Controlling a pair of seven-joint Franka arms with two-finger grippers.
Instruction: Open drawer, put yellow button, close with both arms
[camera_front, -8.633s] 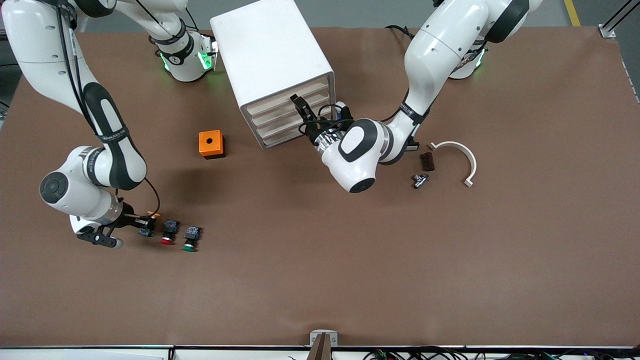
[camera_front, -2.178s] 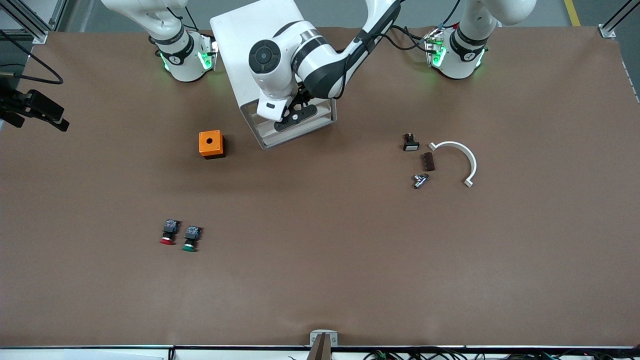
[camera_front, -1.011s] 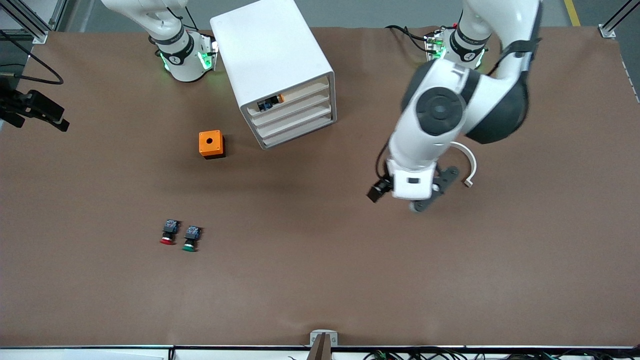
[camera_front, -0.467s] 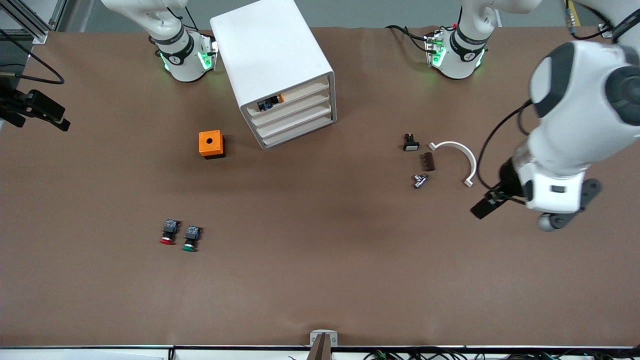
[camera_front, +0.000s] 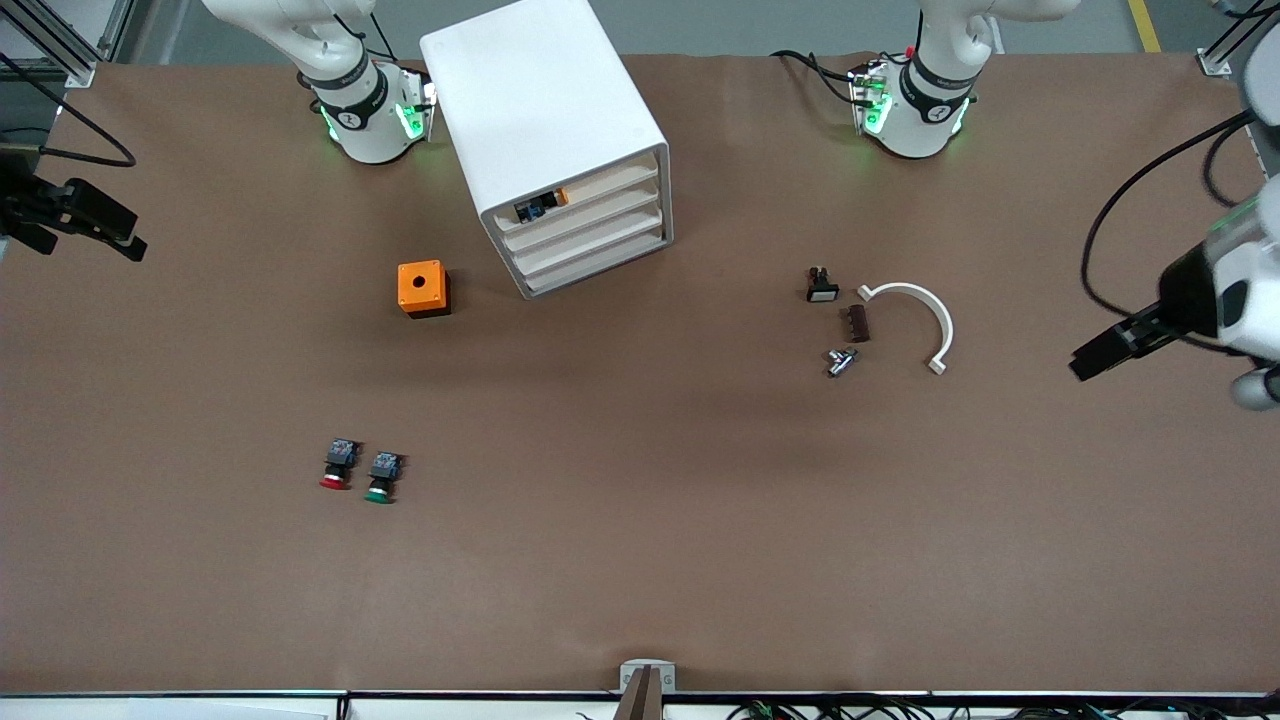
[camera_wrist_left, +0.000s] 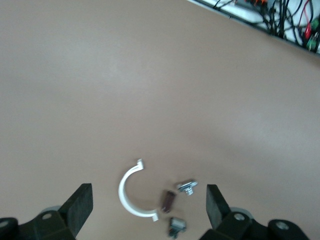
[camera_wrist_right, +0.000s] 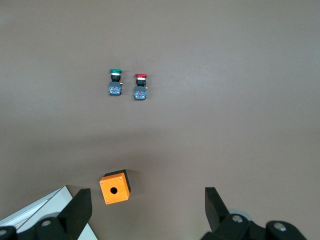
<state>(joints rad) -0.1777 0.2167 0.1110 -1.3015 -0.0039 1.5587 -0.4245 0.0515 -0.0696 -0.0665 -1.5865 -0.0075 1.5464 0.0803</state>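
Note:
The white cabinet (camera_front: 545, 120) stands near the robots' bases. Its uppermost drawer (camera_front: 605, 186) sits pushed in, level with the three below it. The yellow button (camera_front: 541, 207) lies inside that drawer, toward the right arm's end, its orange cap and blue-grey block showing through the front gap. My left gripper (camera_wrist_left: 149, 206) hangs open and empty, high over the left arm's end of the table. My right gripper (camera_wrist_right: 147, 210) waits open and empty, raised over the right arm's end, looking down past the cabinet's corner (camera_wrist_right: 47, 212).
An orange box with a hole (camera_front: 422, 288) sits beside the cabinet. A red-capped button (camera_front: 337, 466) and a green-capped button (camera_front: 381, 477) lie nearer the front camera. A white half-ring (camera_front: 922, 318), brown piece (camera_front: 855, 324), metal fitting (camera_front: 840, 360) and small black part (camera_front: 821, 286) lie toward the left arm's end.
The left arm has swung away from the cabinet to its own end of the table, uncovering the small parts. The right arm has risen from beside the capped buttons. The yellow button is now in the drawer.

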